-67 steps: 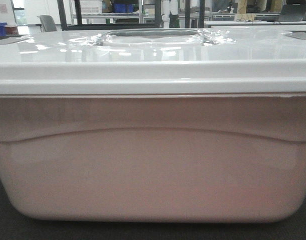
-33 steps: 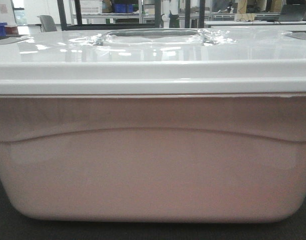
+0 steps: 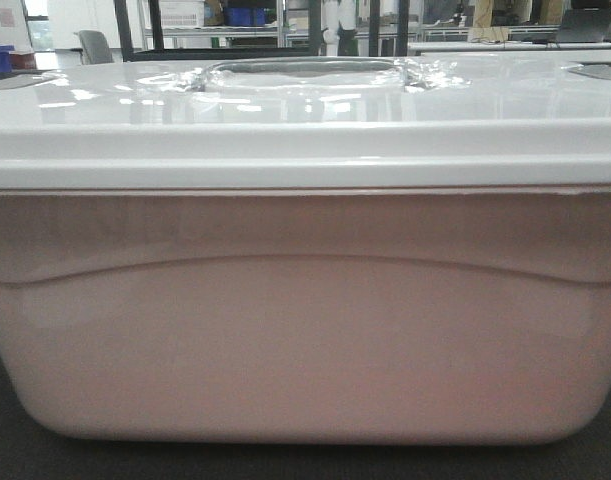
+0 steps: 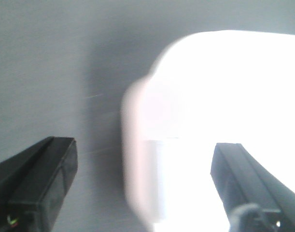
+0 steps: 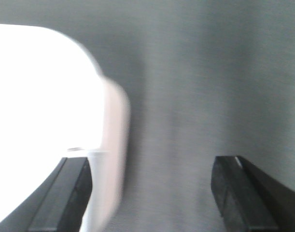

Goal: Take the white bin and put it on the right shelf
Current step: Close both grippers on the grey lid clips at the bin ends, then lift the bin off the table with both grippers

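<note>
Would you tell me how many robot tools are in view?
2. The left tool, open, straddles an edge of the white bin; the right tool, open, straddles another. Neither shows in the front view.

The left end effector point(image 4: 145, 147) stood wide apart: one dark finger point(image 4: 46, 179) lay over the grey bench point(image 4: 50, 72), the other over the white bin point(image 4: 224, 96), whose blurred, overexposed rounded edge sat between them.

White bin point(image 3: 305, 330) on desk point(image 3: 5, 445), close before front camera, lid point(image 3: 305, 110) on top, chair point(image 3: 95, 45) far behind at left, blue crates point(image 3: 247, 15) far behind centre, left end effector point(image 4: 143, 152) astride bin's left end, one finger above bin, other above desk, right end effector point(image 5: 149, 164) likewise astride right end.
</note>
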Controlling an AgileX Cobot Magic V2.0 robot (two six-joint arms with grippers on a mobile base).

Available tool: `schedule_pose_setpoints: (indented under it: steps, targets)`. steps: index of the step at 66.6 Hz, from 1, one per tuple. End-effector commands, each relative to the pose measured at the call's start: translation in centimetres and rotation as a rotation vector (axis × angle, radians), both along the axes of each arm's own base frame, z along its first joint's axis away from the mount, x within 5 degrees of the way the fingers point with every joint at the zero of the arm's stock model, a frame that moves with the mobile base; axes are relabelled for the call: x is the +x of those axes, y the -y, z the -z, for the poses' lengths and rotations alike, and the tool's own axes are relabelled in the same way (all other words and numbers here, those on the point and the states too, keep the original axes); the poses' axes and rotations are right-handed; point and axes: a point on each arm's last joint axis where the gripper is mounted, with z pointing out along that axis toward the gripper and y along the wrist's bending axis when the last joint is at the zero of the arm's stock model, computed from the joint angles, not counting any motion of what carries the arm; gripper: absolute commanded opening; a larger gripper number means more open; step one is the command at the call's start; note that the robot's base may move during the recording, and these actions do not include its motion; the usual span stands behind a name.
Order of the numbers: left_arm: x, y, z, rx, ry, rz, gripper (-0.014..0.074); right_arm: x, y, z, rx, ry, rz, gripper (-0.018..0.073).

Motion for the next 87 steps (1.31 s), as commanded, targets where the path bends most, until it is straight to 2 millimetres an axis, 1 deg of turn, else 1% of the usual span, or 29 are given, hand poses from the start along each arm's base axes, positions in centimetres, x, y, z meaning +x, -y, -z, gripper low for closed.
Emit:
schedule_pose_setpoints:
  steps: [1,6,12,17,19,25,28,31,35,42,54,65,75,80,87]
  targets:
    - [-1.7,1.0,-2.2,-0.121,0.018,0.096,0.0459,-1.1,-0.6,-1.7,0.099,0.038,-0.069,0.0608]
    - [-1.5,1.1,-2.1,-0.129,0.025,0.097,0.0459,-1.1,0.0,-1.2,0.139,0.031,-0.060,0.0608]
    - [-1.5,1.1,-2.1,-0.137,0.034,0.113,0.0459,-1.2,1.1,-0.2,0.160,0.002,-0.043,0.0608]
    - [-1.4,0.9,-1.5,-0.192,0.032,0.127,0.0459,-1.3,1.6,0.6,0.211,-0.009,-0.051,0.0608]
    - [-1.3,0.9,-1.3,-0.240,0.032,0.132,0.0459,-1.3,1.8,0.8,0.239,-0.007,-0.047,0.0608]
    - [-1.2,0.1,0.2,-0.377,0.025,0.133,0.0459,-1.4,2.0,1.3,0.351,0.015,-0.059,0.0608]
    - [-1.0,-0.6,0.8,-0.438,0.040,0.121,0.0459,-1.4,2.0,1.5,0.397,0.030,-0.073,0.0608]
    - [-1.1,-1.0,1.9,-0.485,0.038,0.109,0.0459,-1.4,1.8,2.0,0.442,0.034,-0.084,0.0608]
    - [-1.1,-1.6,3.0,-0.502,0.031,0.092,0.0459,-1.6,1.6,2.9,0.474,0.018,-0.090,0.0608]
    - [-1.6,-1.6,5.1,-0.512,-0.021,0.087,0.0459,-2.0,1.3,4.5,0.521,-0.017,-0.096,0.0608]
    - [-2.2,-1.3,7.0,-0.546,-0.054,0.096,0.0459,-2.2,0.9,5.4,0.583,-0.020,-0.104,0.0608]
    - [-2.6,-1.3,8.0,-0.533,-0.084,0.099,0.0459,-2.4,0.7,6.0,0.628,-0.026,-0.100,0.0608]
    - [-2.6,-1.2,8.0,-0.535,-0.071,0.107,0.0459,-2.4,0.4,6.2,0.647,-0.033,-0.104,0.0608]
    - [-2.6,-1.2,8.0,-0.535,-0.071,0.107,0.0459,-2.5,0.0,6.1,0.652,-0.035,-0.123,0.0608]
    - [-2.7,-0.8,8.0,-0.535,-0.076,0.124,0.0459,-2.5,-1.1,6.1,0.661,-0.050,-0.166,0.0608]
